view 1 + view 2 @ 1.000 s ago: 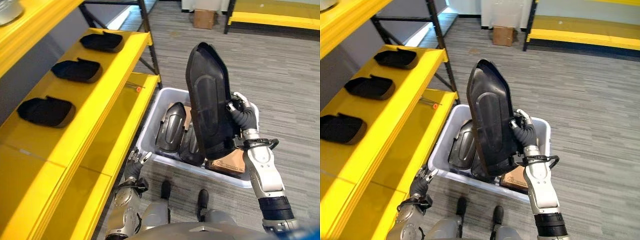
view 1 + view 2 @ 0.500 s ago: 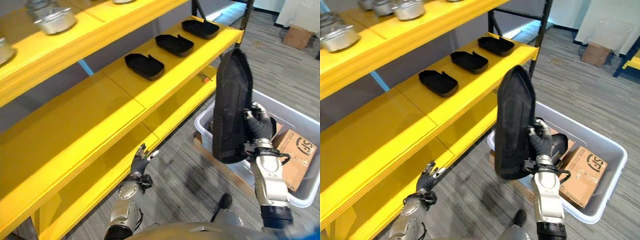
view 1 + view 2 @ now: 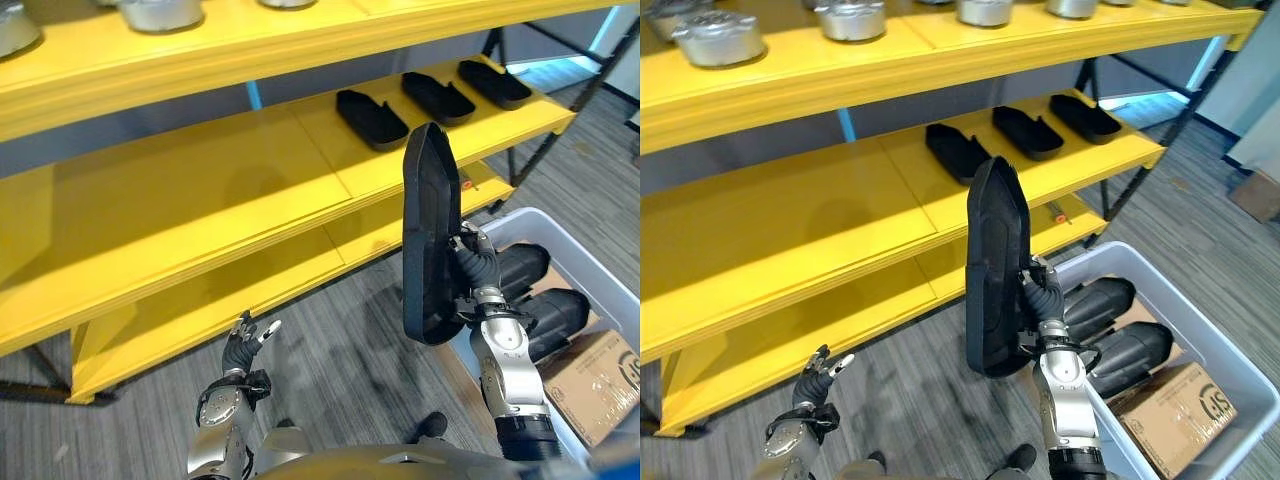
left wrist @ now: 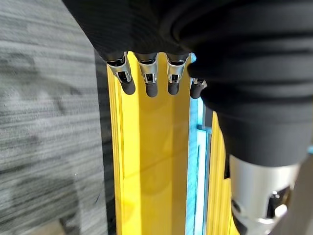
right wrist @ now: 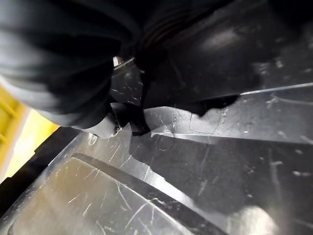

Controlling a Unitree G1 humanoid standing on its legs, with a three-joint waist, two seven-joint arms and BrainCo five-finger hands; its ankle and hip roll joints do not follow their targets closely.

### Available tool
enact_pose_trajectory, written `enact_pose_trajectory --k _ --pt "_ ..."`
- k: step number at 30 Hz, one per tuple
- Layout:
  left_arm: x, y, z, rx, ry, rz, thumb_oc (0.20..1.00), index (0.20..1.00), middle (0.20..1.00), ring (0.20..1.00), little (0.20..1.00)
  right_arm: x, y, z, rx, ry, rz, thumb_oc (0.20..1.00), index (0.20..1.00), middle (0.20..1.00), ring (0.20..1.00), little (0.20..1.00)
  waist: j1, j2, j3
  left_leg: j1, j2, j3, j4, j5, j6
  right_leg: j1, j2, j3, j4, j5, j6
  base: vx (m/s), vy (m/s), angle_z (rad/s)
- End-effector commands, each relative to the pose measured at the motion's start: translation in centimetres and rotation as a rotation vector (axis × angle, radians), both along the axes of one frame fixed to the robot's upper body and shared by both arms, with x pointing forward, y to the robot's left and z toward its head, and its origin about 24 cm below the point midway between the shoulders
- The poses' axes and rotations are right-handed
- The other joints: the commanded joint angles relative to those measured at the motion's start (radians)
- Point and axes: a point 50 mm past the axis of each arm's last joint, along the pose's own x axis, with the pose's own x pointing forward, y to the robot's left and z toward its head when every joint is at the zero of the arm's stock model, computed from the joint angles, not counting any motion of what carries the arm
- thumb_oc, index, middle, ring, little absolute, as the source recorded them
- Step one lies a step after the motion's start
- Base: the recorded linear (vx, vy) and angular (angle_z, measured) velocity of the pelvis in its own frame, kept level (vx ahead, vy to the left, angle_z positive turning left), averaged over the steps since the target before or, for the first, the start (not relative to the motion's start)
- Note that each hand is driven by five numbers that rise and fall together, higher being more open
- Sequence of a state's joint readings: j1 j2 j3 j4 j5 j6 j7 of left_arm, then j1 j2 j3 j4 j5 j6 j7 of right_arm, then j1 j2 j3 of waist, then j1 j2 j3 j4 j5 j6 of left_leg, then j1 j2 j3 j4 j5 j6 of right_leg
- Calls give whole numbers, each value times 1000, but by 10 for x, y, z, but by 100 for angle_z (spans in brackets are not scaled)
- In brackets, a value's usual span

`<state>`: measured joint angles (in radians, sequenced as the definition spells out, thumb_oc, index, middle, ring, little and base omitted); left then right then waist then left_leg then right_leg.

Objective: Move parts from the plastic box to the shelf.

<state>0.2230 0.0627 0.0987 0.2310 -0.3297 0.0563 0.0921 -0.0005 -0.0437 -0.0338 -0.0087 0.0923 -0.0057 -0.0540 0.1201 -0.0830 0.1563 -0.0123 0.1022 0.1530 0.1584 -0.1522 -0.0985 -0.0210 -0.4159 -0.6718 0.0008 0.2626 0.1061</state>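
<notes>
Since the earlier frames the camera has swung toward the shelf (image 3: pixel 200 190), which now faces the robot, and the box (image 3: pixel 590 275) sits at the lower right. Right hand (image 3: pixel 478 275) holds one long black part (image 3: pixel 428 235) upright on edge, fingers curled round its rim, clear of the box and in front of the middle level's front edge. Three black parts (image 3: pixel 372 117) already lie in a row toward the right end of that level; more black parts (image 3: pixel 1110 300) and a carton (image 3: pixel 1180 405) remain in the box. Left hand (image 3: pixel 242 345) is held out in front of the body, well above the floor, fingers straight and relaxed, holding nothing.

Step in hand: carrying the part to the shelf. Procedure:
- Tilt the part from upright to flat before it passes under the top level, which carries metal parts (image 3: pixel 718 35); clearance looks limited.
- Aim for the bare area of the middle level, just beside the row and left of it.
- Lower until the part rests fully on the board, back from the front edge.
- Release only when the part sits flat; a grip on one rim may let it swing.
</notes>
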Motion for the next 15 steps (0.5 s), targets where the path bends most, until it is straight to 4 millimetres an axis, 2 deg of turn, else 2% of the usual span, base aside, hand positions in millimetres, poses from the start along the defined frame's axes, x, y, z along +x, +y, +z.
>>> enact_pose_trajectory --k 1,3,5,6,7,8,9,10,11,12,13,14,15 --pt "24 2 31 43 -176 3 1000 1000 1000 1000 1000 12 -7 54 -44 -250 -6 200 200 200 200 200 0 105 49 103 -87 -20 -246 81 94 26 66 149 74 -103 44 17 219 70" --pt "28 1 32 49 -181 -14 1000 1000 1000 1000 1000 10 -13 53 -64 -247 -27 200 200 200 200 200 -18 115 53 96 -97 -68 -246 82 106 -21 111 315 125 -134 32 70 235 90" --pt "32 -1 34 43 -191 -29 1000 1000 1000 1000 1000 8 -20 53 -83 -247 -44 200 200 200 200 200 -34 128 57 94 -104 -110 -246 84 112 -62 152 422 176 -165 16 98 147 109" --pt "35 -5 36 47 -198 -55 1000 1000 1000 1000 1000 5 -24 55 -97 -253 -60 200 200 200 200 200 -58 130 61 89 -112 -143 -243 84 116 -85 216 523 188 -194 2 120 125 58" --pt "36 -6 37 39 -205 -64 1000 1000 1000 1000 1000 2 -29 54 -106 -248 -72 200 200 200 200 200 -70 131 63 92 -118 -160 -246 83 117 -105 249 560 191 -206 -5 145 84 77" --pt "39 -9 38 33 -211 -80 1000 1000 1000 1000 1000 0 -32 55 -114 -252 -77 200 200 200 200 200 -87 131 64 90 -126 -184 -246 81 119 -130 299 627 174 -212 -12 96 53 127" --pt "39 -9 38 33 -211 -80 1000 1000 1000 1000 1000 0 -32 55 -114 -252 -77 200 200 200 200 200 -87 131 64 90 -126 -184 -246 81 119 -131 299 627 174 -212 -12 166 14 142" --pt "39 -12 39 7 -218 -84 1000 1000 1000 1000 1000 -4 -37 55 -113 -247 -84 200 200 200 200 200 -100 124 72 94 -139 -212 -246 74 120 -185 320 682 100 -177 -9 115 6 109" --pt "39 -12 39 7 -218 -84 1000 1000 1000 1000 1000 -4 -37 55 -113 -246 -84 200 200 200 200 200 -101 126 74 97 -137 -213 -246 72 120 -180 321 681 96 -176 -9 235 -57 38" --pt "36 -13 38 1 -214 -86 1000 1000 1000 1000 1000 -6 -41 53 -109 -235 -89 200 200 200 200 200 -107 118 79 108 -143 -229 -246 66 120 -232 302 662 19 -118 -1 129 -64 7" --pt "36 -13 38 1 -214 -86 1000 1000 1000 1000 1000 -6 -41 53 -109 -235 -89 200 200 200 200 200 -109 121 81 112 -140 -232 -246 64 119 -226 304 658 15 -117 -1 294 -120 -8" --pt "32 -15 36 -5 -203 -89 1000 1000 1000 1000 1000 -9 -43 52 -108 -228 -92 200 200 200 200 200 -128 117 77 136 -147 -253 -246 51 117 -276 301 660 -73 -74 11 247 -76 34" --pt "31 -14 35 -5 -199 -88 1000 1000 1000 1000 1000 -10 -44 53 -113 -226 -92 200 200 200 200 200 -138 118 77 150 -148 -263 -246 44 115 -280 299 660 -87 -69 16 302 -103 35"
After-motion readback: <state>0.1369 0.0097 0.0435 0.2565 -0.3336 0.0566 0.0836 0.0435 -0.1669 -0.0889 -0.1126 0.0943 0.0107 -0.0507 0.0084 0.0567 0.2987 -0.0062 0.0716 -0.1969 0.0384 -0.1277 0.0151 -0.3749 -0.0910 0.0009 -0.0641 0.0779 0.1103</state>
